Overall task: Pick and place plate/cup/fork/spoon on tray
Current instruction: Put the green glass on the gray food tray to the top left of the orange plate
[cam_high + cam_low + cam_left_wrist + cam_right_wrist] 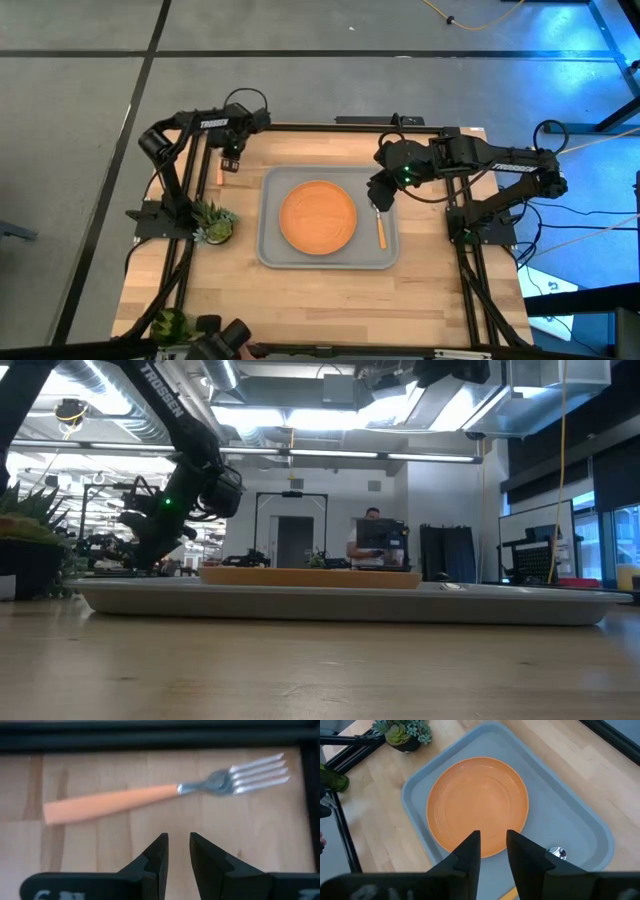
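The orange-handled fork (165,792) lies flat on the bare wood near the table's far left edge. My left gripper (178,840) hangs just above the table beside its handle, pointing steeply down, open and empty. The orange plate (317,217) lies in the grey tray (270,250). The spoon (380,230) lies in the tray to the right of the plate, its silver bowl (556,853) showing. My right gripper (493,837) hovers open above the tray's right part. A small green thing (171,323) near the near left corner may be the cup; I cannot tell.
A potted succulent (213,222) stands just left of the tray. Bare wood lies along the near side of the table and right of the tray. The black frame rail (160,735) runs right behind the fork. A person (372,535) sits in the room far beyond the table.
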Action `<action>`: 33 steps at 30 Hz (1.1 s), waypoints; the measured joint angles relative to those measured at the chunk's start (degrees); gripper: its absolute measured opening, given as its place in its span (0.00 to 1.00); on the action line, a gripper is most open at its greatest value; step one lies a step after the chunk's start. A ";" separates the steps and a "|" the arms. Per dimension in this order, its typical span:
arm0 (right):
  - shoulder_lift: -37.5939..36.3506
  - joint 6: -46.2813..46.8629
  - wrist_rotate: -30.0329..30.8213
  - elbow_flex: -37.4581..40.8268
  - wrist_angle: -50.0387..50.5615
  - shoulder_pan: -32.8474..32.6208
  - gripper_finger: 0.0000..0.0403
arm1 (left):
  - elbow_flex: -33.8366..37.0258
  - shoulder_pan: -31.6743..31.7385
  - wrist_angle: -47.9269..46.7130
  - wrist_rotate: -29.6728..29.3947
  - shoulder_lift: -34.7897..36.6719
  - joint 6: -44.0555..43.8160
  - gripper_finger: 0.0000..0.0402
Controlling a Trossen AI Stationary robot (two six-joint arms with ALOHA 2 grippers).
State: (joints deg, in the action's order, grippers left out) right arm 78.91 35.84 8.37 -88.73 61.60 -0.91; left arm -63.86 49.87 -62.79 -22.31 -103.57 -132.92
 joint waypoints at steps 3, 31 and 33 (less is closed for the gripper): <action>-0.02 -0.14 -0.51 0.00 0.00 0.02 0.25 | 0.00 -1.65 1.81 2.19 0.02 1.67 0.18; -0.02 -2.92 -0.50 0.00 -0.02 0.00 0.25 | -17.80 -28.55 12.69 -11.16 0.10 126.05 0.18; -0.02 -3.42 -0.51 0.00 -0.02 0.00 0.25 | -17.81 -29.53 15.09 -10.90 0.11 126.17 0.18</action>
State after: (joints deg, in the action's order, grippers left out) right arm 78.89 32.42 7.87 -88.73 61.58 -0.91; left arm -81.67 20.34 -47.70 -33.21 -103.46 -6.75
